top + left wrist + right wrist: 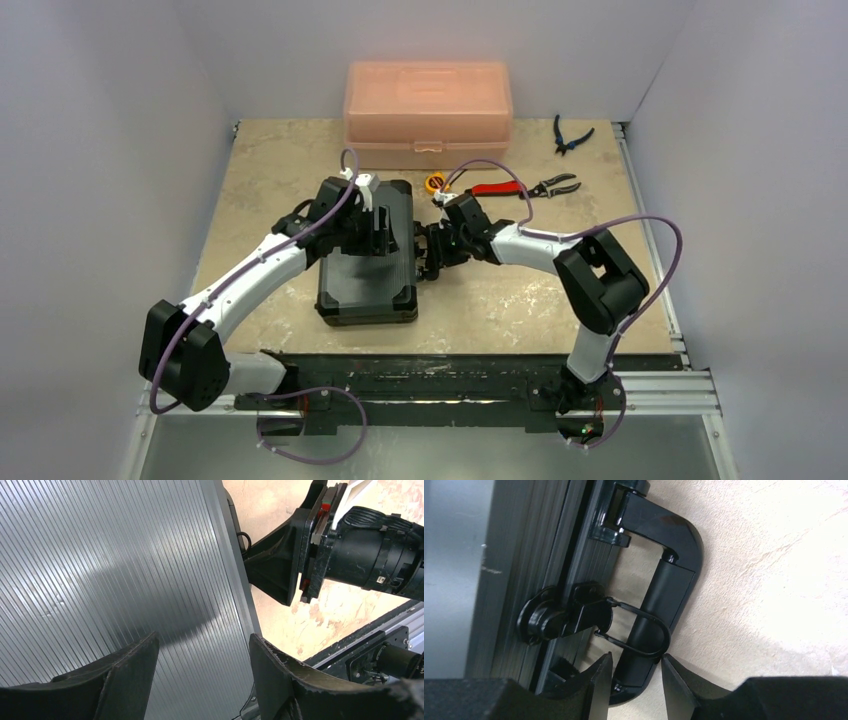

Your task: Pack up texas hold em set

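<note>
The left tool [378, 236] hangs over the far half of the black case [366, 292]. Its fingers [125, 680] are spread wide and hold nothing. In the left wrist view they frame the case's ribbed grey lid close to its right edge. A faint mark on that lid is too small to read, and I cannot tell whether the fingertips touch the lid.

The case lies flat and closed on the table [520, 300], left of centre, with its long side running away from the arms. On its right side sit a black latch [554, 617] with a thin wire loop [646, 647], and beside them the black handle [664, 595], folded out against the table.

The right tool [428, 256] comes in from the right at this side of the case. Its fingers [599, 680] stand a narrow gap apart with the near end of the handle between them. They seem to be right against it, but I cannot tell whether they press on it.

Along the back stands an orange plastic box [428, 110], lid shut. Just in front of it lies a small yellow round thing [434, 183]. To the right of that are red-handled pliers [525, 187], and farther back lie dark-handled cutters [570, 135].
</note>
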